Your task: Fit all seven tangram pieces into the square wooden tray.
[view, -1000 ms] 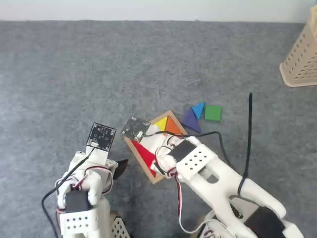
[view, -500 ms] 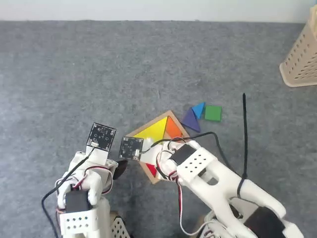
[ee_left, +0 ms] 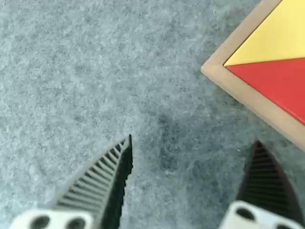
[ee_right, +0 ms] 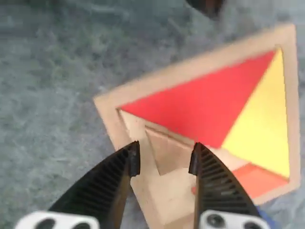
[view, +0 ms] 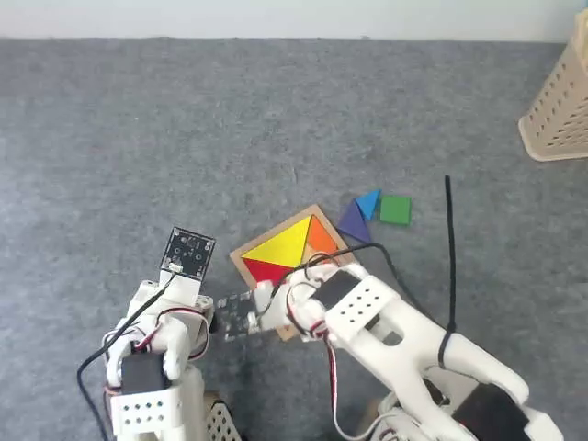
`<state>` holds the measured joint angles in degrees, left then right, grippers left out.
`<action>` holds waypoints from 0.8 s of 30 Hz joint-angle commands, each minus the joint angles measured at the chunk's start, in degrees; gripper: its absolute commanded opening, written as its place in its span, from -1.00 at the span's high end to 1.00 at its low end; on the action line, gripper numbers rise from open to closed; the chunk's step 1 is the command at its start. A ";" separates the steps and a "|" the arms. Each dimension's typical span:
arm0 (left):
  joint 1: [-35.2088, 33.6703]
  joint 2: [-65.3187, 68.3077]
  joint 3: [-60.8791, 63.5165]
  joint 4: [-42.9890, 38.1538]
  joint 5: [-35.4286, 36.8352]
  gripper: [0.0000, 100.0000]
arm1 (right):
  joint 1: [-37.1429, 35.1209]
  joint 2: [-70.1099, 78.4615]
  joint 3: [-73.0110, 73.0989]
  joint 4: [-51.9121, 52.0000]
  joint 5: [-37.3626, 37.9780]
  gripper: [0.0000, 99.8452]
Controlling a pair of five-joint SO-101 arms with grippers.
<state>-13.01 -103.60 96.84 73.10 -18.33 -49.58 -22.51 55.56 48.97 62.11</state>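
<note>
The square wooden tray (view: 241,258) lies mid-table with a yellow triangle (view: 280,243), an orange parallelogram (view: 322,237) and a red triangle (view: 265,269) inside. A purple triangle (view: 352,222), a blue triangle (view: 369,202) and a green square (view: 396,209) lie on the carpet just right of it. My right gripper (ee_right: 164,160) hangs open over bare tray floor (ee_right: 167,191) beside the red triangle (ee_right: 205,105), holding nothing. My left gripper (ee_left: 190,157) is open over carpet, just off the tray's corner (ee_left: 214,71).
The right arm (view: 367,312) covers the tray's near corner. The left arm (view: 165,344) stands at the front left. A perforated beige basket (view: 560,101) sits at the far right edge. A black cable (view: 450,248) runs right of the loose pieces.
The right arm's wrist has swung back toward the front left, uncovering the yellow and red triangles in the tray. The left arm has not moved.
</note>
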 commanded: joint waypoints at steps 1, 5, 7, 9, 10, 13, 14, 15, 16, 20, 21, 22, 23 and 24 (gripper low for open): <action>0.26 -0.79 -0.31 0.00 -0.26 0.29 | -2.77 -0.13 -0.35 -0.40 2.46 0.65; 0.26 -0.79 -0.31 0.00 -0.26 0.29 | -2.86 -0.04 -0.26 -0.31 2.55 0.66; 0.26 -0.79 -0.31 0.00 -0.26 0.29 | -2.86 -0.04 0.62 -0.31 3.16 0.66; 0.26 -0.79 -0.31 0.00 -0.26 0.29 | -2.86 -0.04 1.67 -0.40 4.57 0.66; 0.26 -0.79 -0.31 0.00 -0.26 0.29 | -2.86 -0.04 2.11 -0.40 4.75 0.66; 0.26 -0.79 -0.31 0.00 -0.26 0.29 | -2.77 -0.04 2.46 -0.40 4.66 0.66; 0.26 -0.79 -0.31 0.00 -0.26 0.29 | -2.77 -0.04 2.46 -0.40 4.66 0.66; 0.26 -0.79 -0.31 0.00 -0.26 0.29 | -2.77 -0.04 2.46 -0.40 4.66 0.66; 0.26 -0.79 -0.31 0.00 -0.26 0.29 | -2.77 -0.04 2.46 -0.40 4.66 0.66; 0.26 -0.79 -0.31 0.00 -0.26 0.29 | -0.92 -0.04 2.29 -1.01 4.13 0.66; 0.26 -0.79 -0.31 0.00 -0.26 0.29 | 0.04 -0.04 2.02 -1.19 3.25 0.66; 0.26 -0.79 -0.31 0.00 -0.26 0.29 | 0.75 -0.04 1.76 -1.98 2.29 0.66; 0.26 -0.79 -0.31 0.00 -0.26 0.29 | 1.19 -0.04 1.67 -2.77 1.32 0.66; 0.26 -0.79 -0.31 0.00 -0.26 0.29 | 1.36 -0.04 1.67 -3.21 0.79 0.66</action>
<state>-13.01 -103.60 96.84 73.10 -18.33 -50.02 -22.59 58.37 47.91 65.45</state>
